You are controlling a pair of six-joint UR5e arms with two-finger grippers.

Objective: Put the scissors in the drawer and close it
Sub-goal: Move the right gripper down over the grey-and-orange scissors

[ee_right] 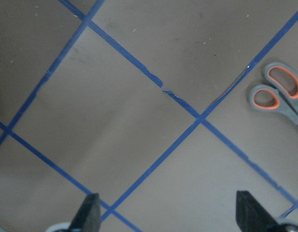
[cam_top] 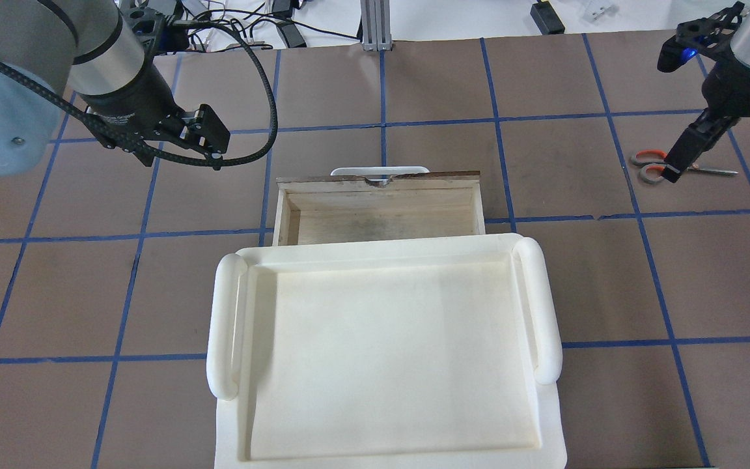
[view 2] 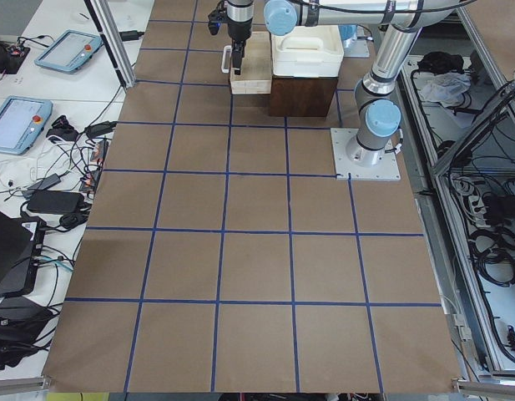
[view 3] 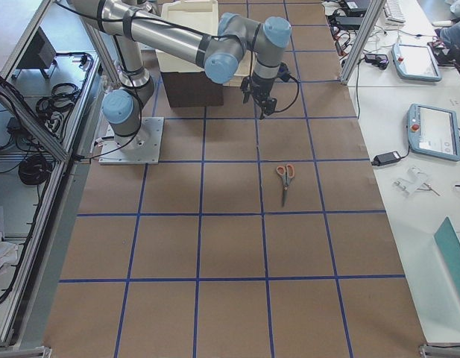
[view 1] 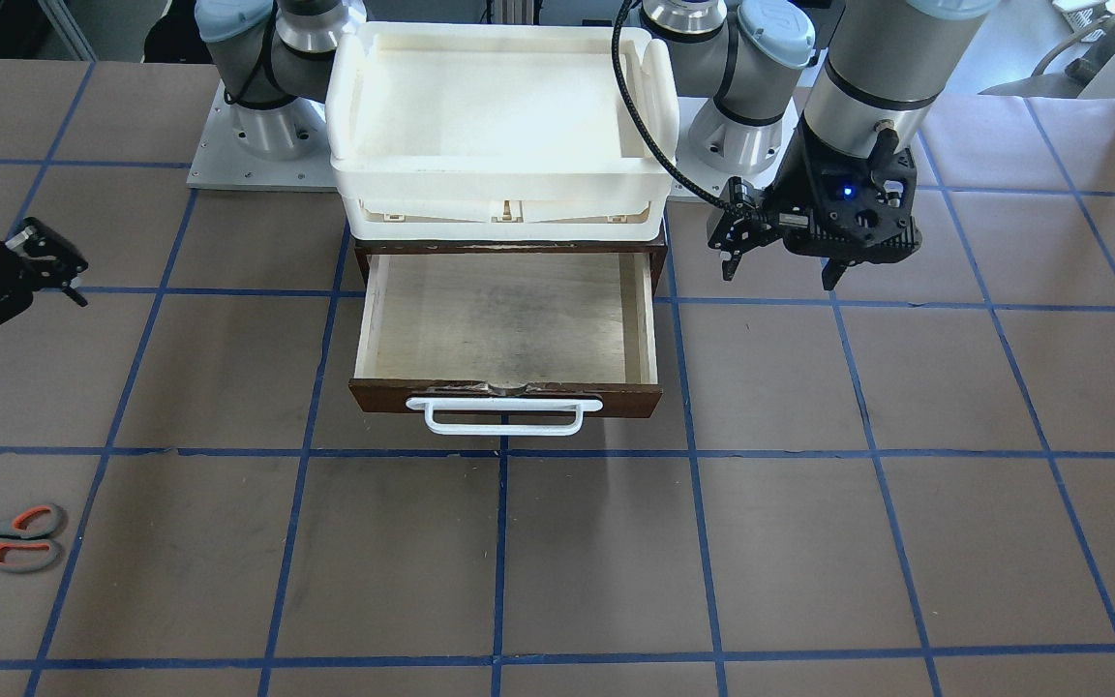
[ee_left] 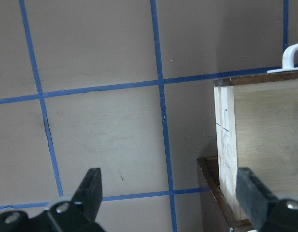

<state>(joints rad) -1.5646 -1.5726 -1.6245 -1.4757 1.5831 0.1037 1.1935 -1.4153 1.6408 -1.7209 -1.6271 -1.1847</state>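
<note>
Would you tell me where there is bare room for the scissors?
The drawer floor is bare, wall to wall; so is the table between it and the scissors. Crowded: under the white tray, with the left gripper alongside.

Robotics lab: taped-grid table [view 2: 257, 267], teach pendants [view 2: 19, 121], loose cabling [view 2: 73, 180].

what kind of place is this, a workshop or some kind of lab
Most likely a robotics lab cell: a left arm and right arm bolted at a table gridded with blue tape, with teach pendants and loose cables on the side benches.
</note>
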